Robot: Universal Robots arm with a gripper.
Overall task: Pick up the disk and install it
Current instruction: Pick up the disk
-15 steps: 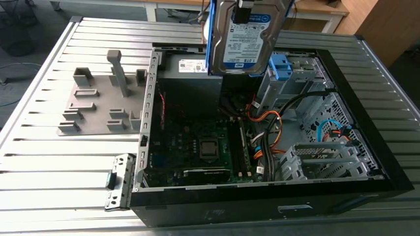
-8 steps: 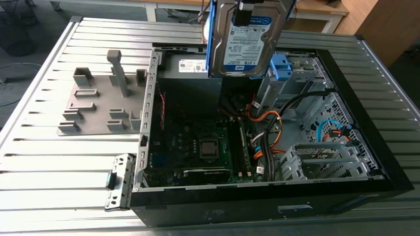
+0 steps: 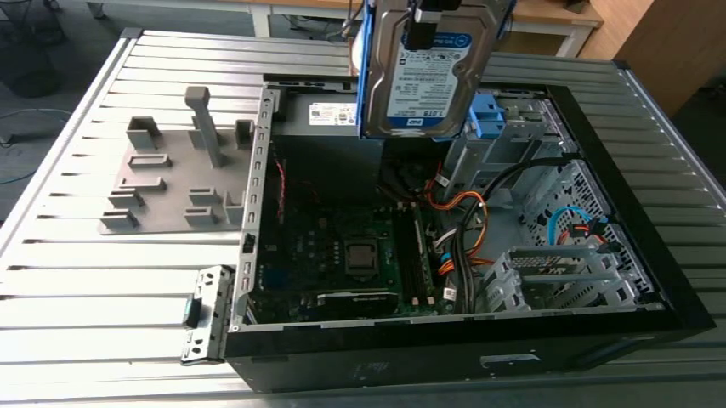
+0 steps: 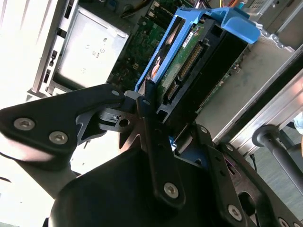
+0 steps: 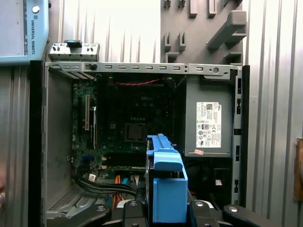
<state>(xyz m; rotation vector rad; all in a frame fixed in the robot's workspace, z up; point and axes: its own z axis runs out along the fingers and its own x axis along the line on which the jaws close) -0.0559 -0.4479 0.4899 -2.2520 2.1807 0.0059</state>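
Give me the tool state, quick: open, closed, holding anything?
The tool is closed on the disk, holding it above the open computer case.

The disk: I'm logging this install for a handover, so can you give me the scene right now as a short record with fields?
disk: silver drive in blue carrier frame, lifted above the open case
gripper: shut on the disk's blue frame
computer case: on its side, panel off, motherboard exposed
power supply: grey box with white sticker, inside the case
grey fixture: on the table, at the exterior view's left of the case
install: disk not yet seated
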